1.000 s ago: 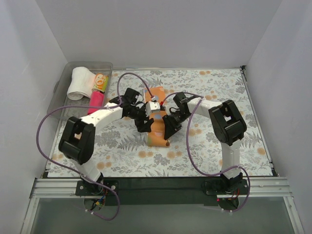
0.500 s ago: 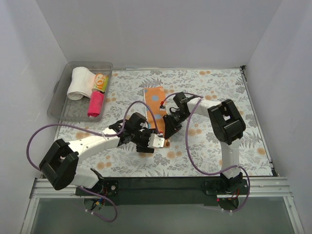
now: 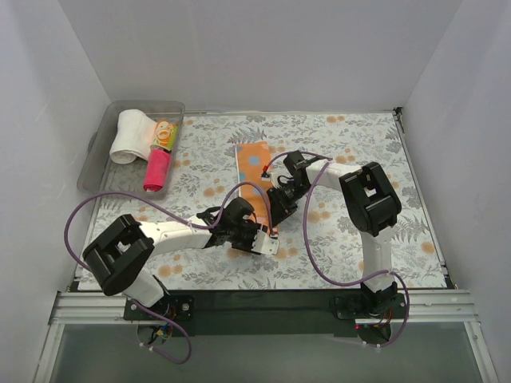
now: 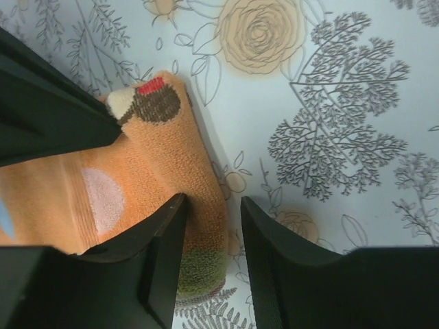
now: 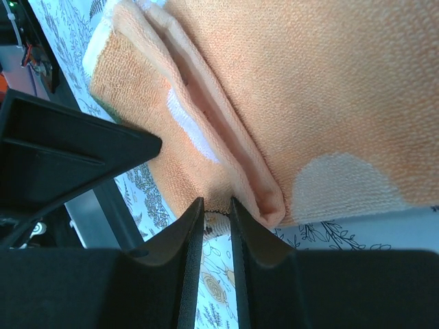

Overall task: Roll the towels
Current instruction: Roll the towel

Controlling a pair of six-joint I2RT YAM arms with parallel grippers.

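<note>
Orange towel with pale spots lies on the flowered cloth at the middle of the table, running near to far. The left claw is at its near end, closing, with its fingers on either side of the thick edge. The right claw is at the towel's right side, clenched on the hem. At the far left, a clear bin holds a white towel, a yellow towel and a red towel.

orange towel: nubbly terry cloth | table covering: smooth, matt print | bin: clear plastic
</note>
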